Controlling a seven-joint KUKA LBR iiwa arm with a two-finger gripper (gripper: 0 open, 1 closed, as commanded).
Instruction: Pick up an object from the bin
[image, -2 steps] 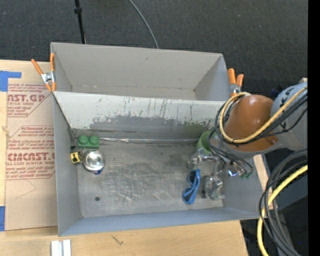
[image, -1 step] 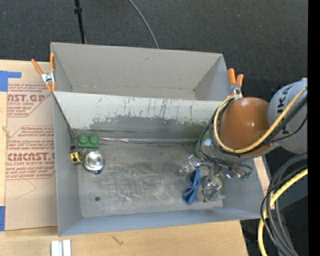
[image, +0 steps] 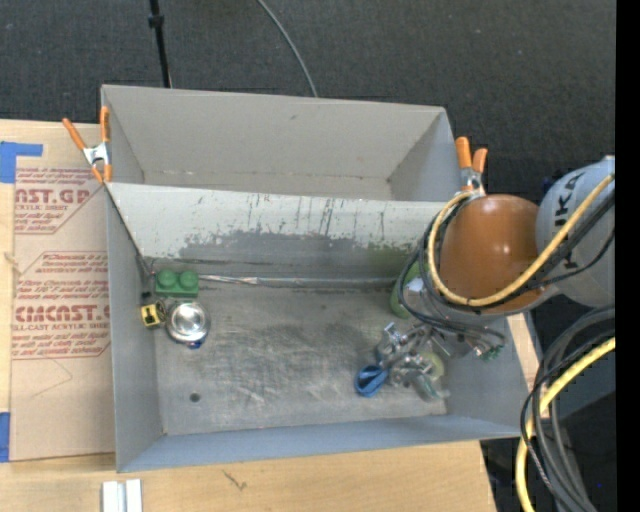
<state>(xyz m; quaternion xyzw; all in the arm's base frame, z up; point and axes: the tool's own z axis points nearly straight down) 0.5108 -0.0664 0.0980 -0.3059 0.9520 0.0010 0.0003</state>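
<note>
My gripper (image: 407, 357) hangs low over the bin's front right corner, below the orange cover on the wrist. A small blue looped thing (image: 371, 380) lies on the floor right at the gripper's lower left tip; I cannot tell whether it is touched or held. A small pale piece (image: 433, 386) lies just to the gripper's lower right, close to the bin's right wall.
At the bin's left wall sit a green block (image: 177, 284), a shiny silver round thing (image: 187, 322) in front of it, and a small yellow thing (image: 151, 314) beside them. The arm and its yellow cables come in from the right.
</note>
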